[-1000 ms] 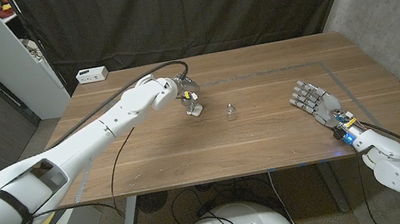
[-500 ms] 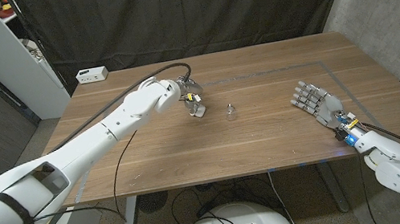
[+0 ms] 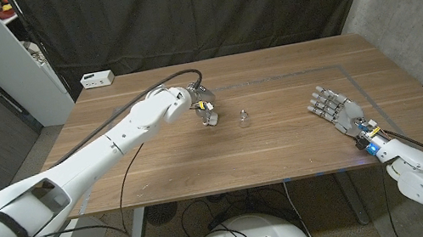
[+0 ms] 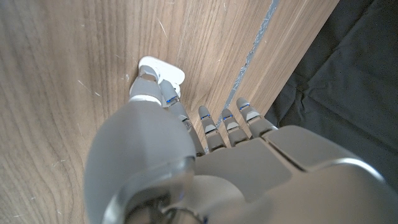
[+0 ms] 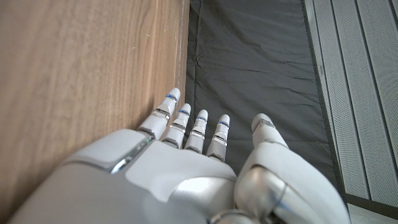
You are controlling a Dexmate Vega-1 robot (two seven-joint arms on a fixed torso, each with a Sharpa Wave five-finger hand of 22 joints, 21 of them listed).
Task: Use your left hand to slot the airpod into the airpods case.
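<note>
My left hand (image 3: 204,107) hovers low over the middle of the wooden table (image 3: 284,141). Its thumb and a finger pinch the small white airpods case. In the left wrist view the case (image 4: 161,70) shows at the thumb tip (image 4: 147,89), close above the wood, with the other fingers fairly straight beside it. A small clear glass light bulb lies on the table a short way right of that hand, apart from it. My right hand (image 3: 330,104) waits near the table's right side, fingers apart and holding nothing; the right wrist view shows its fingers (image 5: 189,124) straight.
A white box (image 3: 97,79) sits at the table's back left corner. A white shelf unit (image 3: 6,49) stands left of the table and a black curtain (image 3: 202,8) hangs behind it. A black cable (image 3: 178,74) loops over my left wrist.
My left hand has shifted a little to the right, toward the light bulb, carrying the airpods case. The light bulb and my right hand have stayed put.
</note>
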